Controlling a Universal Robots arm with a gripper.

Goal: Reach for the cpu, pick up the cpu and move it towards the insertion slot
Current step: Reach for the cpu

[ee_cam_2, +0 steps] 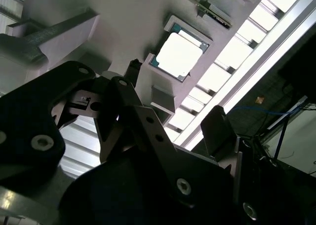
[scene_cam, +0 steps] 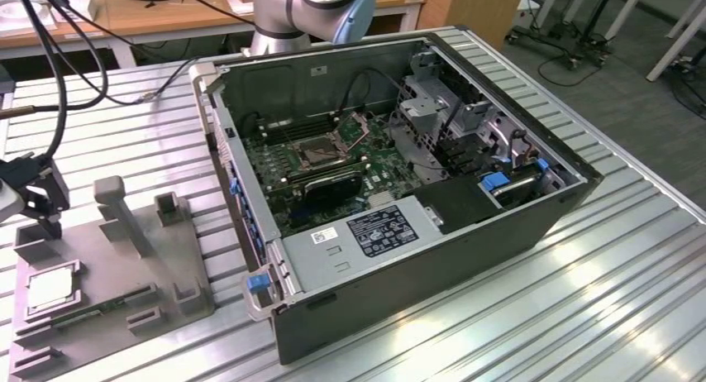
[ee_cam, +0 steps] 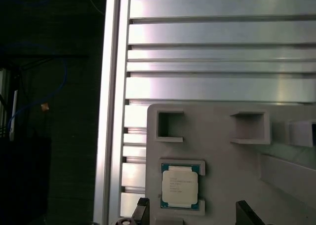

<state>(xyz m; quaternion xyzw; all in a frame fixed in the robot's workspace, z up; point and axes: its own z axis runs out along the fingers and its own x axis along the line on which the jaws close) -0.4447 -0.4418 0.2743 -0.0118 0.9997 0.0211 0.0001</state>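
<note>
The cpu (scene_cam: pixel 50 289) lies flat in a square recess of the grey tray (scene_cam: pixel 165 266), at the exterior view's left, pale top facing up. Both wrist views show the cpu (ee_cam_2: pixel 178 55) (ee_cam: pixel 179 185) sitting untouched in that recess. My gripper (scene_cam: pixel 45 217) hangs just above the tray's far end, a short way from the chip. It is open, with one dark fingertip (ee_cam: pixel 142 206) to each side of the chip and nothing between them. The insertion slot (scene_cam: pixel 320 155) sits on the green motherboard inside the open computer case, near the exterior view's middle.
The open computer case (scene_cam: pixel 441 250) fills the middle of the ribbed metal table (scene_cam: pixel 596 316). Grey posts (scene_cam: pixel 116 204) rise from the tray, and a green memory strip (scene_cam: pixel 105 307) lies along its near side. Cables (scene_cam: pixel 66 51) hang above the tray.
</note>
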